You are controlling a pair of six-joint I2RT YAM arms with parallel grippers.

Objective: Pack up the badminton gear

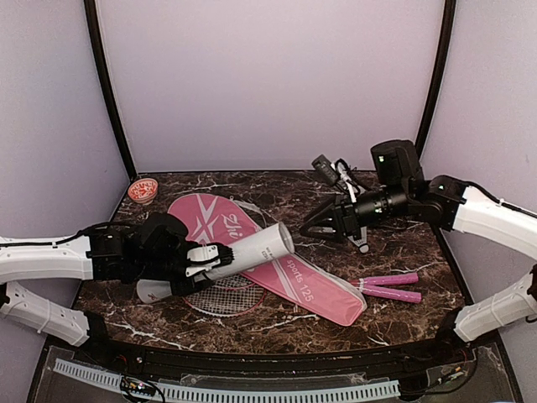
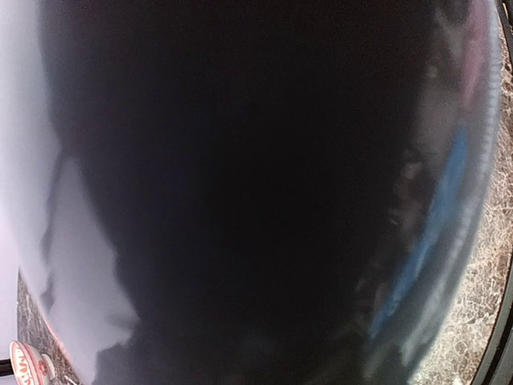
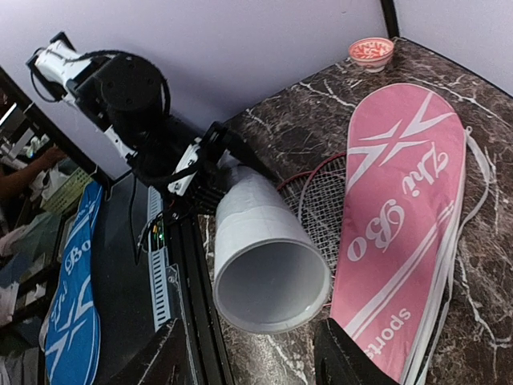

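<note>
The tube (image 1: 256, 245) is gripped by the left tool (image 1: 210, 258), mouth turned toward the parted, empty right tool (image 1: 317, 225), seemingly for loading.

Clear gap from right end effector (image 1: 312, 227) to tube (image 1: 252, 252), pink bag (image 1: 319, 290) beneath.

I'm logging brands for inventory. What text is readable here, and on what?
"Zhi Bo": white script on the pink bag.
"sports 125": same bag, toward its narrow end.
White tube: small print, too small to read.
Red bowl: white marks, too blurred to read.
Blue bag off to the side: only "Bo" is legible.
</note>
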